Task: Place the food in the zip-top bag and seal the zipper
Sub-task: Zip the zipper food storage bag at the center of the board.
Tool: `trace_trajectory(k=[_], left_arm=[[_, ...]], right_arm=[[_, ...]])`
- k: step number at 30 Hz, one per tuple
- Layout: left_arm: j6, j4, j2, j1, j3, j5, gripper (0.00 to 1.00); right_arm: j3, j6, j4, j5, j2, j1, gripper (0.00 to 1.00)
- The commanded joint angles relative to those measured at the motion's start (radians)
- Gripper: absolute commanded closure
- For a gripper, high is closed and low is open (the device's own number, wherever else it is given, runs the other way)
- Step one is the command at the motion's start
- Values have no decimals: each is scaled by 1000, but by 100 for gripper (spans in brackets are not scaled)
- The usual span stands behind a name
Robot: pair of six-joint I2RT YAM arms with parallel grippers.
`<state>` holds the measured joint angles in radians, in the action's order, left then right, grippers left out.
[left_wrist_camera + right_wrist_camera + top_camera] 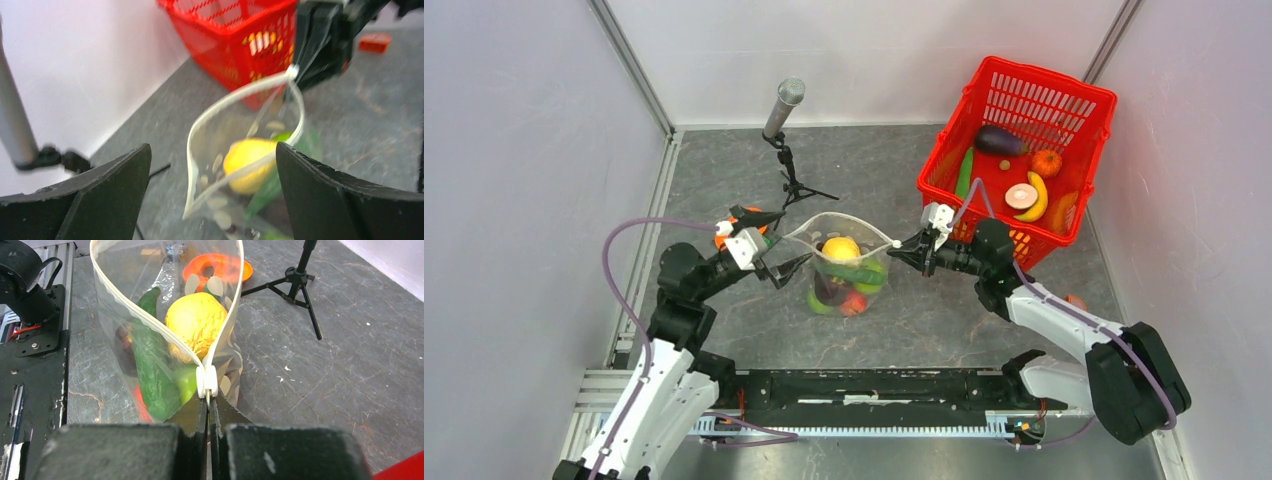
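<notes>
Two grippers bracket zip-top bag (819,232) mid-frame, zipper (206,380) running left-right: right gripper (897,248) clamps its end; left gripper (796,236) wide, empty.

Right tool (902,247) pinches the open zip-top bag (872,270).

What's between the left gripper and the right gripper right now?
The zip-top bag, mouth open, with the lemon and other food inside; the top view shows it. The right gripper pinches its end.

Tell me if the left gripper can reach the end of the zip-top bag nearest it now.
Probably yes: the left gripper is open and the zip-top bag ends just ahead between its fingers, nothing in the way. The right gripper pinches the far end.
</notes>
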<state>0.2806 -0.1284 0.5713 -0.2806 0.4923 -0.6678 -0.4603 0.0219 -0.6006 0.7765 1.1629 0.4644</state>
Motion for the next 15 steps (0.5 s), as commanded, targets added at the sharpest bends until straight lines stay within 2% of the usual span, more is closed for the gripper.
trace_trajectory(k=[1,3,6,8,11,15], left_arm=[[-167,-40,109,-22,182,-201,0],[-113,19,182,-86,258,-219,0],[134,222,279,-292,371,-53,0],[272,363,376,-408,471,3,0],[343,462,532,-477,587,-18,0],[408,481,649,-514,645,3,4]], right_arm=[[-9,-3,24,-16,-34,5,100],[-9,7,33,-19,-35,12,100],[-12,21,60,-36,-34,16,100],[-15,29,78,-37,-35,19,100],[-12,36,82,-39,-48,23,100],[-6,41,88,-34,-71,24,100]])
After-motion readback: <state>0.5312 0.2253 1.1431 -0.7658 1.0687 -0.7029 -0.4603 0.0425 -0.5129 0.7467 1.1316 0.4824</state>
